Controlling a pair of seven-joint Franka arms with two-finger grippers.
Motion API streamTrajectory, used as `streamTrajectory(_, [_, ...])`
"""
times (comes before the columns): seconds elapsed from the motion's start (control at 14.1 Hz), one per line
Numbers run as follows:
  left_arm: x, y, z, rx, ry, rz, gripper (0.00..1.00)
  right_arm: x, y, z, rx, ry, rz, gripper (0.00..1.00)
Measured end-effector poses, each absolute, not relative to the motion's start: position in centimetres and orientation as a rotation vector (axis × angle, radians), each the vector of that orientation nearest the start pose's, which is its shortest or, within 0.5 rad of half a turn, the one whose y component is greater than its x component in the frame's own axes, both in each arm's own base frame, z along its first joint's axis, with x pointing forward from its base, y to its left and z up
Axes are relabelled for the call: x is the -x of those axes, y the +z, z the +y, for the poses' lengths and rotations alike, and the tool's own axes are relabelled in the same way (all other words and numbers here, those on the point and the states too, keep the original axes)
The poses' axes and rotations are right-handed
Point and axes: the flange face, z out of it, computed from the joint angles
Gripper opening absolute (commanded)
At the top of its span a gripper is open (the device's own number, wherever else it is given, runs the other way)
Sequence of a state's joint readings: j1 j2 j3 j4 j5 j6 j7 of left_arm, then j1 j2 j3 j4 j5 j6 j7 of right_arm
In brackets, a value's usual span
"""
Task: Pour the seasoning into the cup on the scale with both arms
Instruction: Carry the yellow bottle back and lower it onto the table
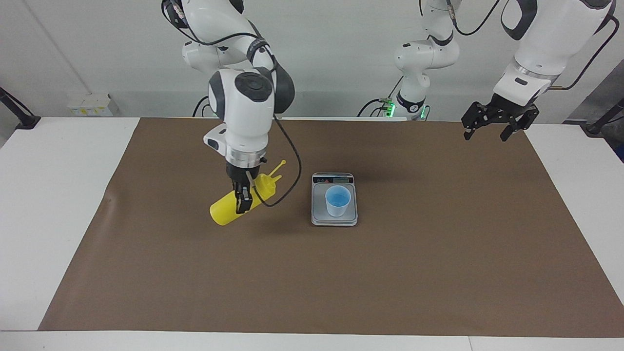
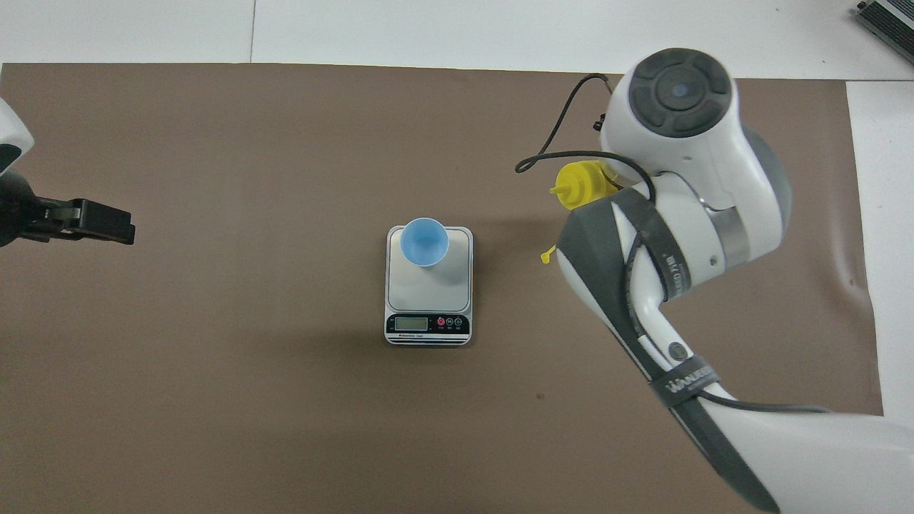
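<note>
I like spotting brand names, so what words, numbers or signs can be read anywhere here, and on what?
Dark strap around the right arm: white lettering, too blurred to read surely.
Scale front panel: display and button labels too small to read.
Seasoning bottle and cup: no text visible.

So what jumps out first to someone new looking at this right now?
The yellow bottle, tilted in the right gripper over the brown mat toward the right arm's end. Next, the blue cup standing on the scale mid-table. The left gripper waits, fingers open, raised over the mat's edge at the left arm's end.
</note>
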State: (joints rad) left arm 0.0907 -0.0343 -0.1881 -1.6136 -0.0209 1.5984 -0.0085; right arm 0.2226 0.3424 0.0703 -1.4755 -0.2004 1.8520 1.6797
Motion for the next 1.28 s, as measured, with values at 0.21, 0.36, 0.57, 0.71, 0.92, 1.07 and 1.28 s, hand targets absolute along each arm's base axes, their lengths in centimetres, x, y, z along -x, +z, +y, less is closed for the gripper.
streamTrajectory(0.21, [-54.4,62.5,-5.7,3.154,-0.028,0.14,1.0,-65.1,47.0,12.0,2.322,0.056,2.07,0.0])
streamTrajectory(0.36, [-54.4,62.5,-5.7,3.154,-0.028,0.14,1.0,-65.1,45.5,8.2,2.248,0.213,2.054,0.0])
streamTrajectory(0.57, [-54.4,62.5,-5.7,3.154,-0.028,0.14,1.0,-64.1,43.2,2.7,2.105,0.352,2.007,0.0])
streamTrajectory(0.71, [-54.4,62.5,-5.7,3.154,-0.028,0.14,1.0,-62.3,41.3,-0.6,2.038,0.41,1.968,0.0])
streamTrajectory(0.92, [-54.4,62.5,-5.7,3.154,-0.028,0.14,1.0,-59.7,39.6,-4.2,1.894,0.472,1.953,0.0])
streamTrajectory(1.07, [-54.4,62.5,-5.7,3.154,-0.028,0.14,1.0,-58.1,38.2,-6.6,1.759,0.486,2.004,0.0])
streamTrajectory(1.28, [-54.4,62.5,-5.7,3.154,-0.028,0.14,1.0,-55.6,36.0,-9.7,1.561,0.502,2.077,0.01])
